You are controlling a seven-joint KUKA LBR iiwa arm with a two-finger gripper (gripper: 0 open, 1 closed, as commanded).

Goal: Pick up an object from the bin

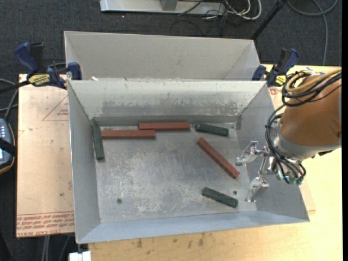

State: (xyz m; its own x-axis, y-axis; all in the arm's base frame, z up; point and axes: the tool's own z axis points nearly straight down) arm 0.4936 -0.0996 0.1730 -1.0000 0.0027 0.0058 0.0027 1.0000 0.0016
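Dark green bar [219, 197] lies flat near the front wall, right half of the bin [163, 99], just left of my gripper [251, 174]. My fingers [254, 191] are spread wide with nothing between them, scuffed floor beneath. Next out is the slanted reddish-brown bar [217, 157], its lower end near my farther finger, not touching. Count is six bars: three dark green, three reddish-brown. All are long, thin, straight sticks, flat-faced and matte. The rear green bar [212, 129] sits by the back wall, right of centre. The rear red bar [164, 126] and the left red bar [128, 135] lie just beside each other along that wall; touching or not, I can't tell. The upright-running green bar [98, 143] follows the left wall. The bin is grey metal, its floor scratched and speckled.
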